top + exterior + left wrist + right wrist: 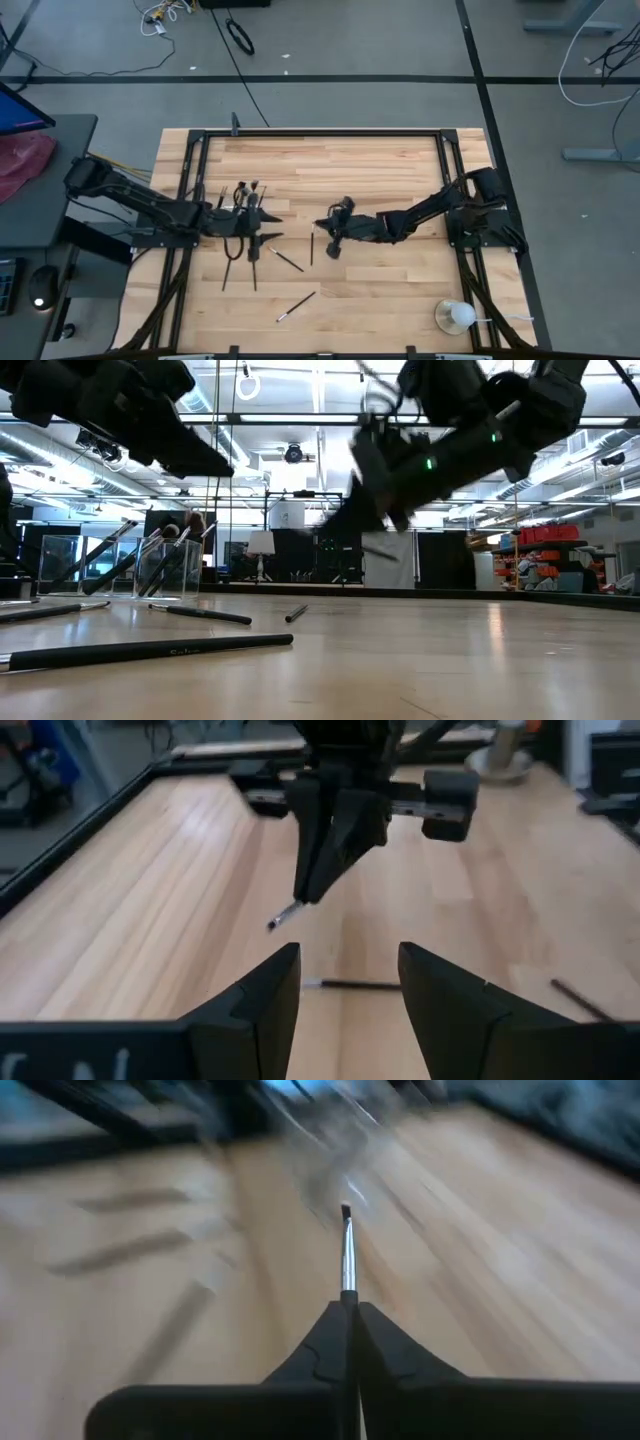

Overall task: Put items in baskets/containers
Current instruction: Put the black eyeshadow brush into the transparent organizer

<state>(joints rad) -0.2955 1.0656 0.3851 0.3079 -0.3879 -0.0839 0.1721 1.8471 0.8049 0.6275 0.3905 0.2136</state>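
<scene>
A clear holder stands on the table's left part with several dark brushes leaning in it; it also shows in the high view. Several more slim brushes lie flat on the wood, such as one in the middle and one nearer the front. My right gripper is shut on a brush above the table's middle, to the right of the holder. My left gripper is open and empty beside the holder, facing my right gripper. My right gripper pinches a slim brush between its two fingertips. The silver ferrule and small dark tuft stick out forward past the tips, so the brush runs along the fingers. The fingers slant down toward the table's left. The brush end is clear of the wood.
A white ball-like object with a stick sits at the front right corner. A black frame edges the table. Loose brushes lie in front of and to the right of the holder. Bare wood lies at the far side.
</scene>
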